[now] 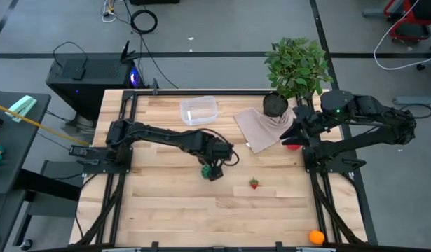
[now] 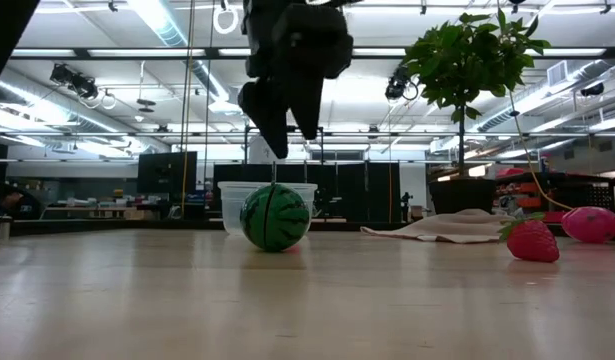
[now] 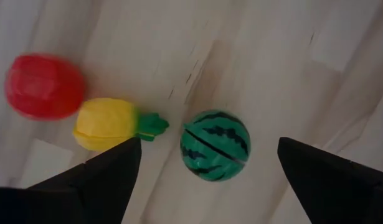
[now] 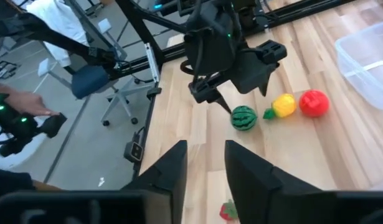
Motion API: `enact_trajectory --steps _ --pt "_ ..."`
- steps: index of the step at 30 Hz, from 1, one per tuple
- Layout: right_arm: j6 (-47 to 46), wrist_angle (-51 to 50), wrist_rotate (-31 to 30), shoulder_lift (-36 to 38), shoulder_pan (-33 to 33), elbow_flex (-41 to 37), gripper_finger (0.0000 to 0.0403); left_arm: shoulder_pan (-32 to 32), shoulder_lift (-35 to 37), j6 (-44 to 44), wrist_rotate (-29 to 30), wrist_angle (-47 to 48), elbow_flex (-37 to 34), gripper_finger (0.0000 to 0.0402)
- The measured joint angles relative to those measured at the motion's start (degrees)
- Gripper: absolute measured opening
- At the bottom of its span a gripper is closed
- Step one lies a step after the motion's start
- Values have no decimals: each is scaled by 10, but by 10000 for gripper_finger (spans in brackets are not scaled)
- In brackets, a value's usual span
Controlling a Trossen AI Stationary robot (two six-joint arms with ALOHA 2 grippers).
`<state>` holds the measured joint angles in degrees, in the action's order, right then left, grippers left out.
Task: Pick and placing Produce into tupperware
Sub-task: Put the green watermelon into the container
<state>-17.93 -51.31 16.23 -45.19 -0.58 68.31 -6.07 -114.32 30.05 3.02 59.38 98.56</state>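
Note:
A dark-green striped ball (image 3: 215, 145) rests on the wooden table (image 1: 166, 210), with a yellow piece (image 3: 107, 123) and a red piece (image 3: 45, 86) lined up beside it. My left gripper (image 2: 292, 140) hangs open above the ball, pointing down, clear of it. A small red strawberry (image 1: 254, 183) lies toward the table's near right. The clear tupperware (image 1: 198, 110) stands at the far middle. My right gripper (image 4: 205, 149) waits raised at the right side, a narrow gap between its fingers and nothing in it. A pink-red piece (image 2: 590, 224) lies on the table under it.
A beige cloth (image 1: 261, 126) lies right of the tupperware, beside a potted plant (image 1: 296, 66) at the far right. An orange piece (image 1: 316, 237) sits at the near right edge. Bare wood lies along the near side. A person's hand (image 4: 20, 115) shows beyond the table.

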Motion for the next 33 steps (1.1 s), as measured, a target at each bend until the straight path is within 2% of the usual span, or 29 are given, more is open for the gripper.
enact_trajectory --steps 7,15,21,33 --pt "1 0 -13 -2 0 0 148 -10 -29 59 -51 -26 1 399" --pt "-3 -2 -13 -10 0 0 150 -21 -73 158 -2 25 0 399" --pt "-7 -2 -12 -18 0 0 150 -21 -80 182 -10 2 0 399" --pt "-21 -1 -12 -37 0 0 151 -17 -105 378 -24 6 0 399"
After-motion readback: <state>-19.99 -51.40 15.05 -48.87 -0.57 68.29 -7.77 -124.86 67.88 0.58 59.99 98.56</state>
